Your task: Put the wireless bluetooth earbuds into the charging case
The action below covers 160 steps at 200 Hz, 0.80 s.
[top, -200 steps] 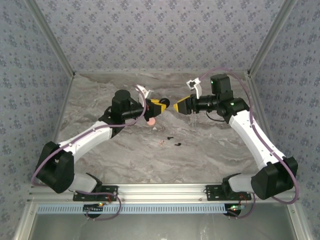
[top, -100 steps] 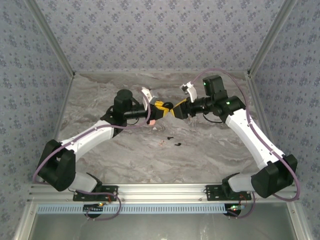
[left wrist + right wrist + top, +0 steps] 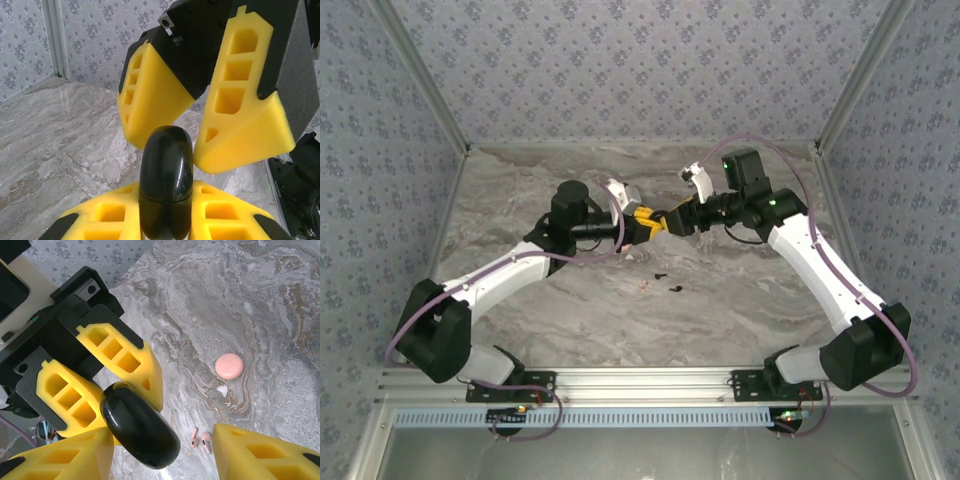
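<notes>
My left gripper [image 3: 646, 222] stays clamped on the black puck [image 3: 166, 170]. The right gripper [image 3: 669, 218] has closed in, fingers half-spread astride the puck; I can't tell if they touch. The charging case [image 3: 229, 366] lies below the puck, hidden overhead, and the earbuds [image 3: 674, 290] sit nearside, apparently still unseated.

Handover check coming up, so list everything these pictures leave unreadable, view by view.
1. Top view: black object, mostly covered by the left gripper and right gripper that flank it.
2. Top view: tiny black pieces, too small to identify.
3. Left wrist view: black object's lower end, cut off by the bottom edge.
4. Right wrist view: two small pink pieces, too small for detail.
</notes>
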{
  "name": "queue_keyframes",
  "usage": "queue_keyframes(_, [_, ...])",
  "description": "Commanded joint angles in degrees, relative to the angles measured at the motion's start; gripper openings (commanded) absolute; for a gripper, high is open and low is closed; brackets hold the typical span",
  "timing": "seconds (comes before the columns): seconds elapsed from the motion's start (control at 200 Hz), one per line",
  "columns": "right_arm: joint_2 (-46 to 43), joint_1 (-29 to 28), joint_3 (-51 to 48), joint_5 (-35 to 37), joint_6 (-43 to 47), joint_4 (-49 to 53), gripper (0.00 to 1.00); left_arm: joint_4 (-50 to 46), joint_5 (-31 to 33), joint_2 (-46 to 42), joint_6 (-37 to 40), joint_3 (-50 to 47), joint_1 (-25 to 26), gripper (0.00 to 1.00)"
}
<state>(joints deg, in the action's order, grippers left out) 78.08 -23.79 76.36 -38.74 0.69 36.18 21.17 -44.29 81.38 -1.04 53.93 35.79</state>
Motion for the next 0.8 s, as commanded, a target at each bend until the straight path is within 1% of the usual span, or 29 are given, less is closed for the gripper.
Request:
queue_keyframes(0.0, [0.5, 0.3, 1.8, 4.2, -1.1, -0.2, 0.55, 0.9, -2.7, -1.3, 2.2, 0.0, 1.0, 0.19])
queue_keyframes(0.135, [0.4, 0.7, 1.8, 5.8, -2.4, -1.2, 0.55, 0.1, -3.0, -1.7, 2.6, 0.0, 1.2, 0.19])
queue_keyframes(0.54, [0.3, 1.3, 1.6, 7.4, -3.7, -1.5, 0.56, 0.7, -3.0, -2.0, 2.3, -0.6, 1.5, 0.19])
queue_keyframes(0.6, [0.2, 1.4, 1.7, 7.4, -3.8, -1.4, 0.56, 1.1, -2.2, -1.9, 1.7, -0.9, 1.5, 0.19])
queue_keyframes(0.675, [-0.3, 1.6, 1.5, 7.9, -3.9, -1.5, 0.56, 1.0, 0.5, -1.8, 0.9, -0.9, 1.2, 0.19])
queue_keyframes(0.725, [-0.7, 1.6, 1.4, 9.1, -4.1, -1.5, 0.56, 0.8, 2.4, -1.6, 0.1, -1.1, 0.7, 0.19])
queue_keyframes(0.795, [-1.4, 1.7, 0.9, 10.9, -4.5, -1.5, 0.57, 1.1, 3.4, -1.1, -1.7, -1.5, -0.4, 0.19])
